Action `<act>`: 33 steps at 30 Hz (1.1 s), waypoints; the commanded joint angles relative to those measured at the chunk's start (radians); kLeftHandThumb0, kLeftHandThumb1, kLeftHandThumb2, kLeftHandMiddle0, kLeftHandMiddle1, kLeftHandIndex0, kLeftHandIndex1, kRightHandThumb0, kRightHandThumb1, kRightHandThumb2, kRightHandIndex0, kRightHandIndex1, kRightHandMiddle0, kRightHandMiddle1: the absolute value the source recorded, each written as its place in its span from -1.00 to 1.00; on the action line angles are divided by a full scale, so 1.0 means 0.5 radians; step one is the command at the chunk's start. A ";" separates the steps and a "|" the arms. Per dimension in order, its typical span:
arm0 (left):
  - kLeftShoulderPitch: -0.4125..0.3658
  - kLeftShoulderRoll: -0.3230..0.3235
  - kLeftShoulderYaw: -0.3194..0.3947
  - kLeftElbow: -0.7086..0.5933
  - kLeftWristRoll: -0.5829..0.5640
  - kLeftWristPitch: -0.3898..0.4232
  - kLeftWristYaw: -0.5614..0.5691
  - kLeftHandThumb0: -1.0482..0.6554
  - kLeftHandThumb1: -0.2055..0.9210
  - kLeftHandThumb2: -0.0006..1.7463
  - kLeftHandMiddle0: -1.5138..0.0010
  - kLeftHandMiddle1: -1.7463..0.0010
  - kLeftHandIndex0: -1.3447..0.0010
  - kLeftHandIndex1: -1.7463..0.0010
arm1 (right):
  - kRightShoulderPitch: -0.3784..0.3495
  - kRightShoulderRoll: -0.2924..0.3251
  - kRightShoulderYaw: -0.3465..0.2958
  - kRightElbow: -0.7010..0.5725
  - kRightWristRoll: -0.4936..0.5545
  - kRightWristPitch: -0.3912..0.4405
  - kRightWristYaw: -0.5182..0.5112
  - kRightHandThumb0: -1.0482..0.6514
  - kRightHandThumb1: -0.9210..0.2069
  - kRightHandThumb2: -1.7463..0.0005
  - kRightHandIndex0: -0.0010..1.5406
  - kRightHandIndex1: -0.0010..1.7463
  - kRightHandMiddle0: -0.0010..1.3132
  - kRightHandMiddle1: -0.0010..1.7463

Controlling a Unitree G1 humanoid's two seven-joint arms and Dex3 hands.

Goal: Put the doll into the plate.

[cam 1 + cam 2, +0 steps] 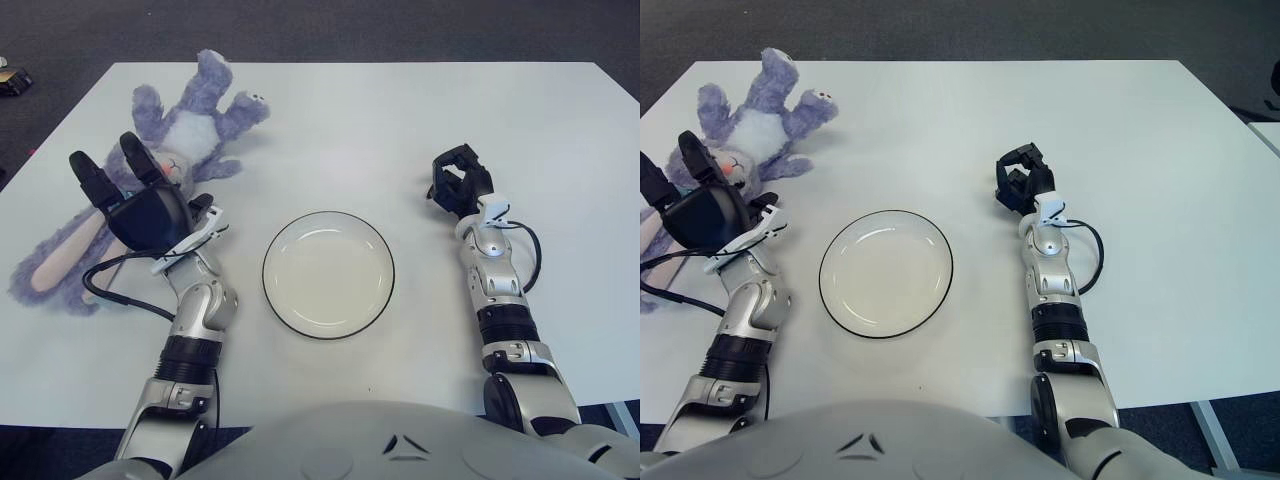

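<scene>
1. Likely soft and light to handle: purple-and-white plush rabbit doll with long pink-lined ears, limp and floppy, not fragile, unlikely to slip from a grip.
2. Best taken by the plump middle of the body or the head rather than by an ear or a limb, which would probably let the rest dangle and drag.
3. Shaggy lilac fur, pale belly, small face with an orange nose; lying flat on its back, limbs splayed, two long ears trailing toward the near left edge.
4. Placed at the far left of the white worktop, well apart from the round white plate with a thin black rim, which sits at the centre near the robot and holds nothing.
5. Black three-fingered left hand raised over the doll's head and ear roots, fingers spread apart, nothing gripped yet.
6. Black three-fingered right hand to the right of the plate, fingers curled together, holding nothing.
</scene>
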 commanded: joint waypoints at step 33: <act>-0.318 0.338 0.073 0.222 -0.395 -0.301 -0.344 -0.46 0.68 -1.00 1.00 1.00 0.69 0.97 | 0.089 -0.006 0.011 0.116 0.009 0.110 0.039 -0.20 -0.75 0.24 -0.04 0.94 -0.50 0.95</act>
